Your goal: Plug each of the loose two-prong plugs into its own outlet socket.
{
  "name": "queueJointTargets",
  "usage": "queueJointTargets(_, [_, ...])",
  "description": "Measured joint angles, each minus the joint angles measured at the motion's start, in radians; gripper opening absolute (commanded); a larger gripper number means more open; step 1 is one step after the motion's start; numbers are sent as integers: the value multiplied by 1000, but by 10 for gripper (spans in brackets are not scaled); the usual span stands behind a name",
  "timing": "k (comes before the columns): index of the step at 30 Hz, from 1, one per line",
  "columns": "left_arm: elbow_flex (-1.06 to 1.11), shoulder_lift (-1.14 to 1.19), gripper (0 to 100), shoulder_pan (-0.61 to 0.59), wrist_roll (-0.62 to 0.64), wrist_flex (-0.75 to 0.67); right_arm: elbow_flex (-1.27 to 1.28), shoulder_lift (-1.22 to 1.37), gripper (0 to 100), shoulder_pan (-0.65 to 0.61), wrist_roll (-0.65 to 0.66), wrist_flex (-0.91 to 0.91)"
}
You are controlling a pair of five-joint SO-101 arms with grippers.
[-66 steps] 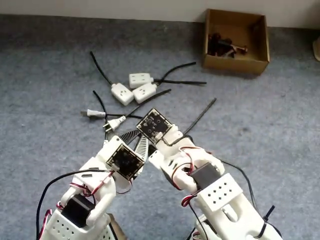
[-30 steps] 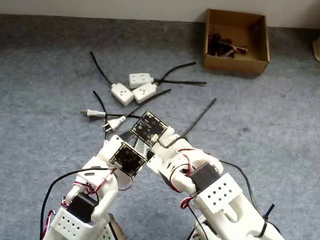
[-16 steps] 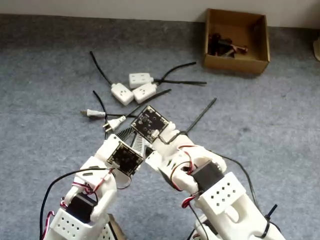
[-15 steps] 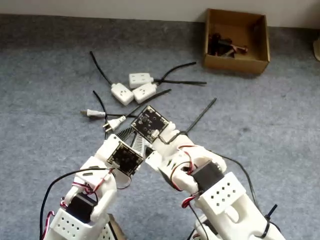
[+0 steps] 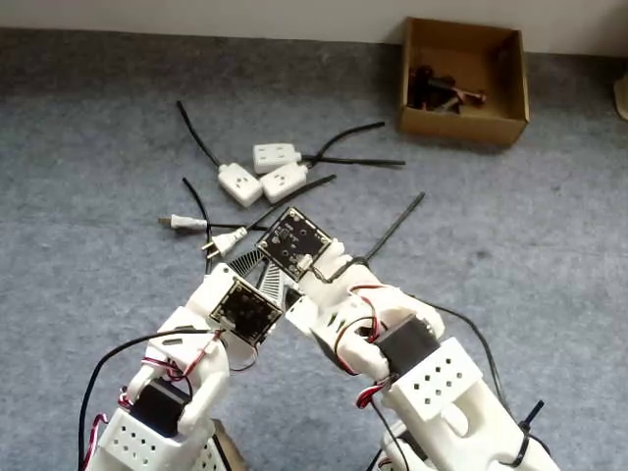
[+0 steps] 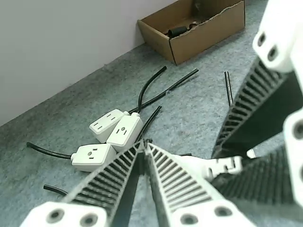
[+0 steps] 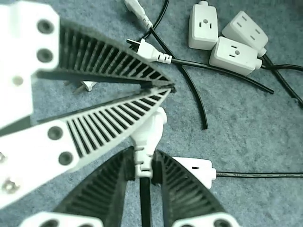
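1. Just short of the cluster of three outlet sockets (image 5: 286, 181), on the arms' side, my right gripper (image 7: 142, 158) is pinching a white two-prong plug (image 7: 150, 124) by its neck. I see its black cord running back between the fingers.
2. Close beside that plug, my left gripper (image 6: 144, 143) has its fingers pressed together at the tips, holding nothing.
3. Between the sockets and my grippers, two loose plugs (image 5: 229, 240) (image 5: 184, 223) lie on the grey carpet (image 5: 98, 118), neither plugged in.
4. Well beyond the sockets, toward my right arm's side, sits a cardboard box (image 5: 461, 126).
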Motion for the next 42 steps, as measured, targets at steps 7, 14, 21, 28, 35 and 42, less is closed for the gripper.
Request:
queueJointTargets(7, [2, 0, 7, 0, 0, 0, 0, 0, 5, 0, 0, 0])
queueJointTargets(14, [6, 2, 7, 11, -2, 0, 0, 0, 5, 0, 0, 0])
queueJointTargets(21, [8, 5, 7, 18, -29, 0, -2, 0, 5, 0, 0, 0])
queueJointTargets(28, [8, 3, 7, 21, -37, 0, -29, 0, 5, 0, -5, 2])
queueJointTargets(35, [8, 5, 7, 23, -37, -3, -29, 0, 5, 0, -6, 2])
queueJointTargets(42, [8, 9, 7, -17, -40, -3, -31, 0, 5, 18, -6, 2])
